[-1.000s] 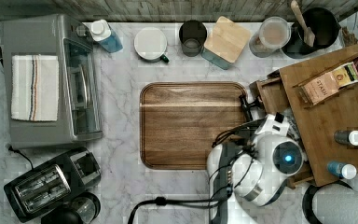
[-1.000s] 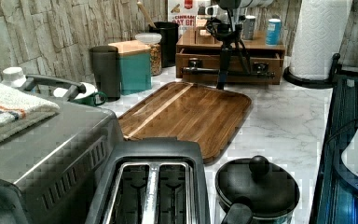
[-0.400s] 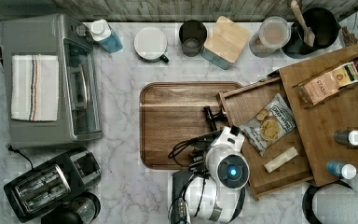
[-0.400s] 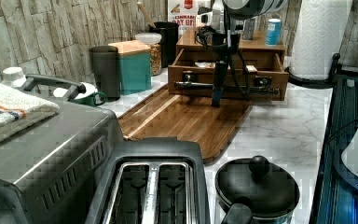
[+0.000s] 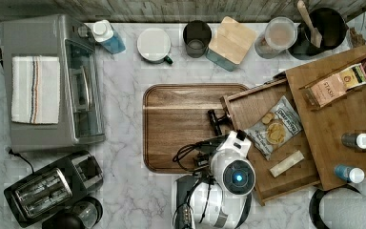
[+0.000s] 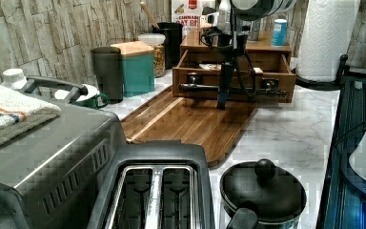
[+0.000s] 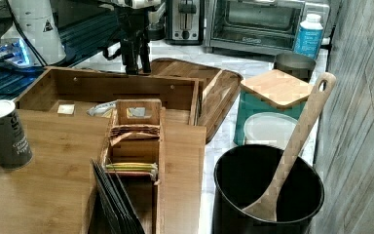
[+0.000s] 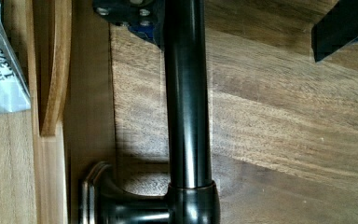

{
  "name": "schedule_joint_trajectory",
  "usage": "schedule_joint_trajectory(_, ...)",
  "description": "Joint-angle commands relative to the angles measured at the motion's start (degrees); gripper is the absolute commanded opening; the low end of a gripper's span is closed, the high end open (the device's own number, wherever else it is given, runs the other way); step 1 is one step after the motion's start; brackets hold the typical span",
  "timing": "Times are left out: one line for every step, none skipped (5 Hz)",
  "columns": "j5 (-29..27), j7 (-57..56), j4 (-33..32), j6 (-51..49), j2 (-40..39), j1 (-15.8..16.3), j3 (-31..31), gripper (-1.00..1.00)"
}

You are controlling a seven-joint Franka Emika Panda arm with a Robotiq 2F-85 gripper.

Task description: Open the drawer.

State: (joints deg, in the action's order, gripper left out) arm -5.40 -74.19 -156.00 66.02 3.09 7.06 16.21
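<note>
Drawer [image 5: 276, 138]: wide, shallow, brown wood, pulled well out of the bamboo cabinet [image 5: 348, 119], front overhanging the cutting board [image 5: 181, 126] in the top view. Contents: crinkled snack packet [image 5: 274, 129] printed with crackers, pale wrapped bar [image 5: 287, 163] just beside it, otherwise bare wood floor. Handle [image 8: 186, 93]: long, round, dark metal bar on flared mounts, smooth and glossy in the wrist view, standing off the drawer front. Gripper [image 6: 224, 90]: at the handle, a black finger beside the bar in the wrist view; open, not holding it. Cabinet top: flat, carrying a tea box [image 5: 336, 86] in a slotted holder and two small bottles [image 5: 357, 140]. Black crock [image 7: 268, 195]: cylindrical, holding a wooden spatula [image 7: 297, 141] leaning on the rim. Board: dark, rounded corners, grooved edge, surface bare. Marble counter [image 5: 124, 191]: open along the board's near edge in the left view.
</note>
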Motion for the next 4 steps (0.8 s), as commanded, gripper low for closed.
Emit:
schedule_joint_trajectory(-0.15, -0.33, -2.95, -2.55, 1.63, 5.05, -5.14, 1.0)
schedule_joint_trajectory(-0.1, -0.27, -2.96, -2.54, 1.63, 5.3, -4.87, 1.0)
schedule_joint_trajectory(-0.18, -0.35, -2.98, -2.55, 1.62, 4.89, -5.31, 1.0)
schedule_joint_trajectory(-0.21, -0.35, -2.95, -2.56, 1.62, 4.73, -5.47, 1.0)
